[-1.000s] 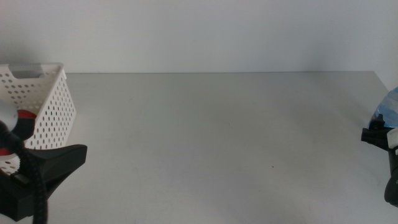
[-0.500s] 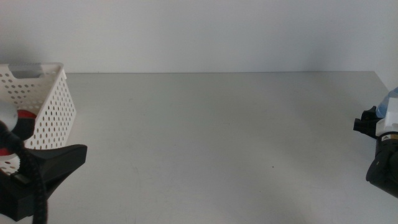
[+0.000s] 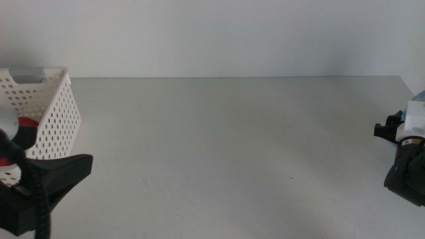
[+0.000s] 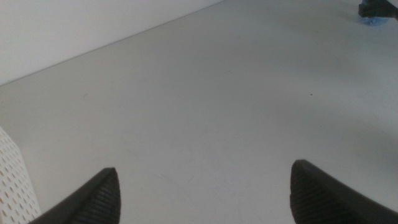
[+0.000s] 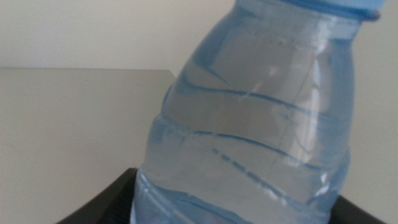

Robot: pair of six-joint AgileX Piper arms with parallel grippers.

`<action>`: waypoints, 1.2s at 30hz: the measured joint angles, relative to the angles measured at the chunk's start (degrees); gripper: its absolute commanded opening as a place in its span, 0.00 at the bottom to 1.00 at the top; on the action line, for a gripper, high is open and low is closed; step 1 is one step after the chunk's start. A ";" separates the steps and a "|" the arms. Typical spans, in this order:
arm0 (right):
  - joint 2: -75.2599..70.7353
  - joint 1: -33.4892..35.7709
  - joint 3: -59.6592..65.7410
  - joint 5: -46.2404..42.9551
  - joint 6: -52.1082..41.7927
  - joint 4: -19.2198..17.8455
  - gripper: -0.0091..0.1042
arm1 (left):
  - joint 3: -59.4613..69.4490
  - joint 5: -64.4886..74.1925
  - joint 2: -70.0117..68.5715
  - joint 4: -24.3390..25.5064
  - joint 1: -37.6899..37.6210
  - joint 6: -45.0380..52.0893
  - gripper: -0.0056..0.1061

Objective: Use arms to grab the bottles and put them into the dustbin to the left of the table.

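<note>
The right gripper (image 3: pixel 397 130) holds the water bottle (image 5: pixel 261 118) between its jaws at the table's (image 3: pixel 232 146) right edge. A red can (image 3: pixel 25 123) already lies in the white dustbin (image 3: pixel 56 113). The left gripper (image 4: pixel 202 190) waits beside it, jaws wide and empty. The bottle must yet cross the whole table.

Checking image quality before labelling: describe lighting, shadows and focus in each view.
Middle view: even, soft light, faint shadows on the table. Left wrist view: the open left claw looks soft-edged, table evenly lit. Right wrist view: the water bottle fills the frame, with small pale highlights.
</note>
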 measured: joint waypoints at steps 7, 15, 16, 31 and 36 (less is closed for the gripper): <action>-3.89 4.86 -1.97 7.88 1.79 -14.62 0.07 | 0.00 0.00 0.00 0.00 0.00 0.00 0.89; -6.42 15.81 -17.99 24.31 23.08 -41.56 0.07 | 0.00 0.00 0.00 0.00 0.00 0.00 0.89; -5.67 17.42 -20.61 26.18 27.17 -45.58 0.07 | 0.00 0.00 0.00 0.00 0.00 0.00 0.89; 11.74 30.43 -43.11 36.21 46.35 -65.87 0.07 | 0.00 0.00 0.00 0.00 0.00 0.00 0.89; 12.69 31.89 -43.58 36.58 43.22 -65.71 0.07 | 0.00 0.00 0.00 0.00 0.00 0.00 0.89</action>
